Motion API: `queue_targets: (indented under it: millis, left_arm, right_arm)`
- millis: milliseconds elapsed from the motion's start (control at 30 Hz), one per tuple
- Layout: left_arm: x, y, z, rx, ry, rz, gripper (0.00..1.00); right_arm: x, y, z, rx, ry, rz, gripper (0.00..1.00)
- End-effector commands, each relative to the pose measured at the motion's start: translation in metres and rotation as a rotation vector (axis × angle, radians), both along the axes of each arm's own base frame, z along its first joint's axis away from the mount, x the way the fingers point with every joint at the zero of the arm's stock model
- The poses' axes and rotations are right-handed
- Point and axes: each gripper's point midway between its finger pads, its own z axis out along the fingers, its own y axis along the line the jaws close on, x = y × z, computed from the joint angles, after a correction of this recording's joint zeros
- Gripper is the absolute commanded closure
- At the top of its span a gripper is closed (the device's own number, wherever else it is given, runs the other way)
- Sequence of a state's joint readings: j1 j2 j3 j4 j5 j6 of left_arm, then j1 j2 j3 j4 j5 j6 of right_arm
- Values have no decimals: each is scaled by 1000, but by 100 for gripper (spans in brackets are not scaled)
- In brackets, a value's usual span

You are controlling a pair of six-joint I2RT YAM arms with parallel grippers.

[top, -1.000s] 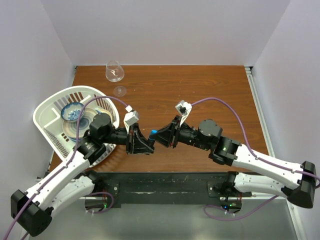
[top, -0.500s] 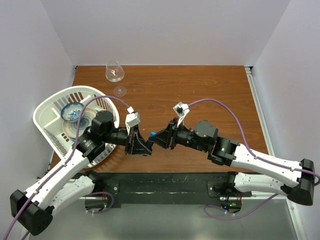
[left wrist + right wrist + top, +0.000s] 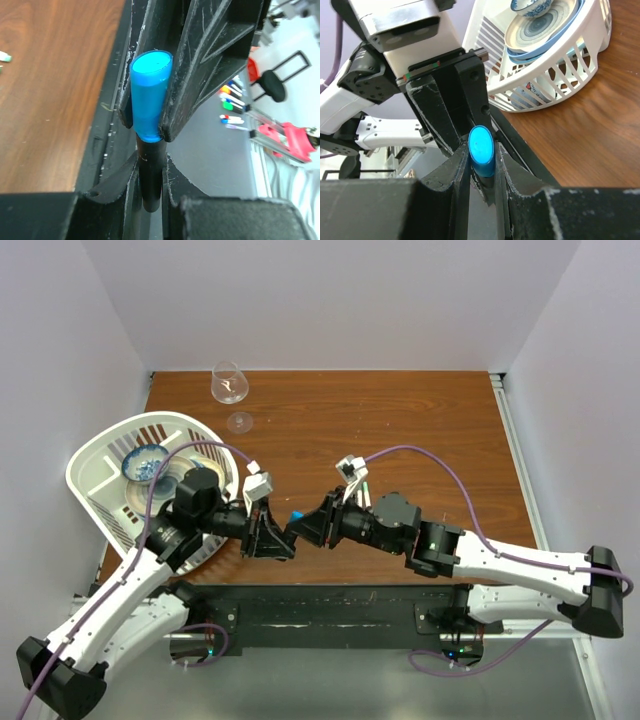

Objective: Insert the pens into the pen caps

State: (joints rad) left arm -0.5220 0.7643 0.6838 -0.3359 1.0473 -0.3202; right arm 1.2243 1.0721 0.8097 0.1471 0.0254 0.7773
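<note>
Brown counter (image 3: 400, 410), just right of the white basket (image 3: 90, 465): your left pincer (image 3: 150, 167) is closed on the pen (image 3: 150, 192), and your right pincer (image 3: 482, 165) is closed on the blue cap (image 3: 148, 95). They line up end to end, so push straight.

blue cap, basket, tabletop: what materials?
Blue cap: smooth plastic, semi-gloss; soft highlight on its flat end. Basket: white moulded plastic, slotted walls. Tabletop: wood or wood-look laminate, grain pattern with sheen; cannot tell which.

Blue pen cap (image 3: 150, 95) sits atop the dark pen (image 3: 150, 175), in line, both pinched between jaws.
</note>
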Motion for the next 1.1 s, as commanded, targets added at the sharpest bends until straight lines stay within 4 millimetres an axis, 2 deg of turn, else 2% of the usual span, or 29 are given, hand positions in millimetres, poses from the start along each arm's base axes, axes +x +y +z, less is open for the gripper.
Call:
queue_targets:
  millis: [0,67,167,233,267,333,367,400,433,467,500,533,600,633,700,733,800,833,1000,1033,1067]
  left_arm:
    - [72,-5,111,-286,-508,233,100]
    - [80,-4,106,-260,-512,270,100]
    - [80,-5,103,-257,-485,263,100]
    - [75,-7,105,-289,-488,234,100]
    - [74,-7,104,-294,-466,234,100]
    - [69,-7,107,-304,-466,214,100]
    - [65,-6,111,-315,-465,214,100]
    - [63,-5,115,-324,-470,215,100]
    - [61,-3,120,-331,-476,224,100]
    - [57,-1,125,-342,-487,221,100]
    - [55,-1,128,-344,-491,221,100]
    - [52,0,129,-345,-497,211,100]
    - [51,1,126,-341,-490,211,100]
    - [51,0,123,-339,-486,210,100]
    - [48,0,118,-351,-468,201,100]
    - [44,1,118,-360,-469,196,100]
    - [39,3,115,-374,-458,193,100]
    - [37,4,116,-383,-465,200,100]
    - [32,4,101,-369,-431,179,100]
    - [28,4,99,-370,-423,162,100]
    - [26,4,97,-374,-420,152,100]
  right_arm:
    - [-163,-32,-119,-390,315,614,100]
    - [-168,-32,-119,-371,360,606,100]
    - [-168,-20,-101,-331,302,551,100]
    - [-156,-21,-106,-372,238,493,100]
    - [-138,-15,-98,-356,197,396,100]
    - [-116,-13,-66,-272,113,298,100]
    - [-106,-10,-41,-226,73,254,100]
    - [-88,-12,-31,-222,13,169,100]
    - [-79,-12,-6,-183,-17,125,100]
    - [-73,-13,4,-161,-45,97,100]
    - [-61,-15,11,-155,-90,43,97]
    - [-56,-15,28,-125,-113,21,94]
    - [-46,-15,46,-103,-170,-18,87]
    - [-43,-14,61,-86,-190,-30,71]
    - [-38,-15,72,-93,-232,-50,64]
    - [-33,-17,84,-79,-248,-69,59]
    - [-29,-18,89,-99,-279,-83,53]
    - [-28,-18,97,-90,-290,-88,46]
    - [-24,-19,114,-90,-360,-83,37]
    - [-23,-21,123,-76,-372,-89,36]
    - [-22,-21,124,-84,-380,-88,30]
